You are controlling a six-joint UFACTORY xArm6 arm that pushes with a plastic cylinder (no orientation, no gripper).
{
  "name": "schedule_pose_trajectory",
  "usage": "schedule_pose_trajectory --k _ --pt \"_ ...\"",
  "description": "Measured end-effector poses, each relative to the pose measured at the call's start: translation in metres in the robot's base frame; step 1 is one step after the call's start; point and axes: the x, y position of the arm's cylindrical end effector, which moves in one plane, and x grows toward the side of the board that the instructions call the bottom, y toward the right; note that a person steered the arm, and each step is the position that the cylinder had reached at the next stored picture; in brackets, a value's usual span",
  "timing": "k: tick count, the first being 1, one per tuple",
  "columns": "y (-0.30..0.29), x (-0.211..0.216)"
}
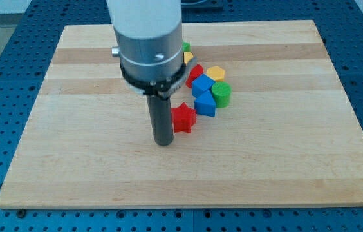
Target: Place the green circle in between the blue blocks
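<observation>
The green circle (221,93) lies right of centre on the wooden board (72,148), touching the right side of the two blue blocks. One blue block (203,84) sits just above the other blue block (205,104). My tip (164,142) rests on the board just left of a red star (183,118), well to the left of and below the green circle. The rod hangs from a wide grey cylinder that hides part of the board behind it.
A yellow block (216,73) lies above the green circle. A red block (194,73) sits left of the upper blue block. A second green block (186,46) and a yellow block (188,57) peek out beside the arm's cylinder.
</observation>
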Motion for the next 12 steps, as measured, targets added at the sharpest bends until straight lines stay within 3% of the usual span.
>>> schedule_pose_trajectory --k 1,2,3,4,6,7,10,12 --pt "-0.007 0.011" --pt "0.059 0.070" --pt "0.153 0.053" --pt "0.198 -0.009" --pt "0.195 -0.114" --pt "0.193 -0.117" --pt "0.102 -0.108" --pt "0.106 -0.108"
